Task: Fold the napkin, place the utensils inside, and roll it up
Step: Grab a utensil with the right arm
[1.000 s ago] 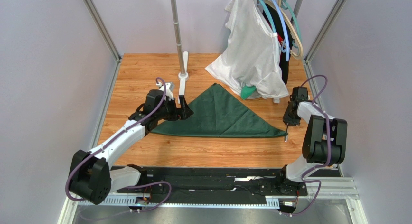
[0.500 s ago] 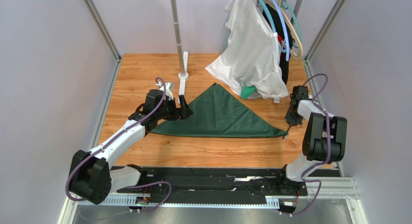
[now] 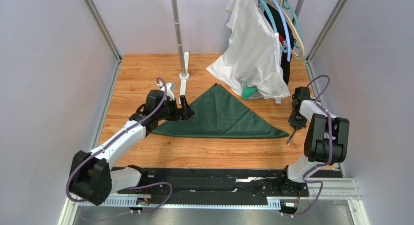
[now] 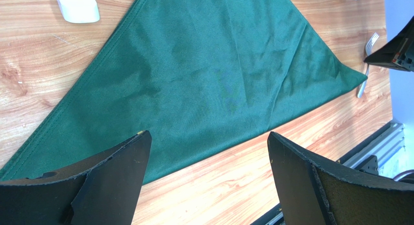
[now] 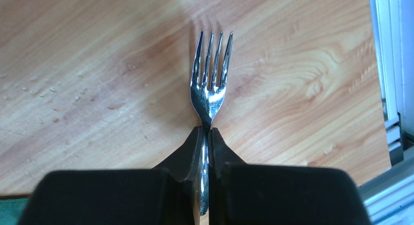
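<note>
The dark green napkin (image 3: pixel 221 116) lies flat on the wooden table, folded into a triangle with its long edge towards me; it fills the left wrist view (image 4: pixel 209 74). My left gripper (image 3: pixel 186 111) is open and empty over the napkin's left part, jaws wide apart (image 4: pixel 208 134). My right gripper (image 3: pixel 294 123) is just past the napkin's right corner, shut on a silver fork (image 5: pixel 210 84) at its neck (image 5: pixel 205 130). The tines stick out beyond the fingertips over bare wood. The fork also shows in the top view (image 3: pixel 291 136) and the left wrist view (image 4: pixel 368 60).
A white garment (image 3: pixel 252 50) on hangers drapes onto the table's back right, a brighter green garment (image 3: pixel 249 92) showing under it. A metal pole with a white base (image 3: pixel 183 84) stands behind the napkin's left part. An aluminium rail (image 5: pixel 391 89) runs along the right edge.
My right gripper has shifted slightly right and towards me with the fork, away from the napkin's right corner. The left arm and the napkin have not moved.
</note>
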Controlling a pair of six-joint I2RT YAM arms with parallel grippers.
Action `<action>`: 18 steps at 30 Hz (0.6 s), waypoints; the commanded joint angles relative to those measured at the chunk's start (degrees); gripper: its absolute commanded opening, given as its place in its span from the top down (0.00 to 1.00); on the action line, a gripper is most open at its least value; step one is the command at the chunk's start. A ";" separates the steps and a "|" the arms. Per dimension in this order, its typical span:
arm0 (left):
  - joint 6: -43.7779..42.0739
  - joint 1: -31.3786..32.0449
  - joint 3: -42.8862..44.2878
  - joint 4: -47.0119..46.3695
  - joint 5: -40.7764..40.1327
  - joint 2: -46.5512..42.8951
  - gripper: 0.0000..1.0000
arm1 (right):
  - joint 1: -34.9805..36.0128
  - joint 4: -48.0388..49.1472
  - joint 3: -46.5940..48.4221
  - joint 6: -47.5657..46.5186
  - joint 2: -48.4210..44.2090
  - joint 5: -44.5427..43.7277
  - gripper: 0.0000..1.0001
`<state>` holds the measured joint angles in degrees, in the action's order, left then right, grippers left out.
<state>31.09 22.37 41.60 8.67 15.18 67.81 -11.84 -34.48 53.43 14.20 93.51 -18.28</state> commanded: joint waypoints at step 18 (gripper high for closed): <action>1.16 -0.31 -0.03 -2.60 2.75 0.22 0.01 | 1.01 -6.93 5.12 8.55 -19.85 15.02 1.00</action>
<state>31.64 22.37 41.60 7.49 16.80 68.58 -11.84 -42.30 59.35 17.52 78.89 -12.58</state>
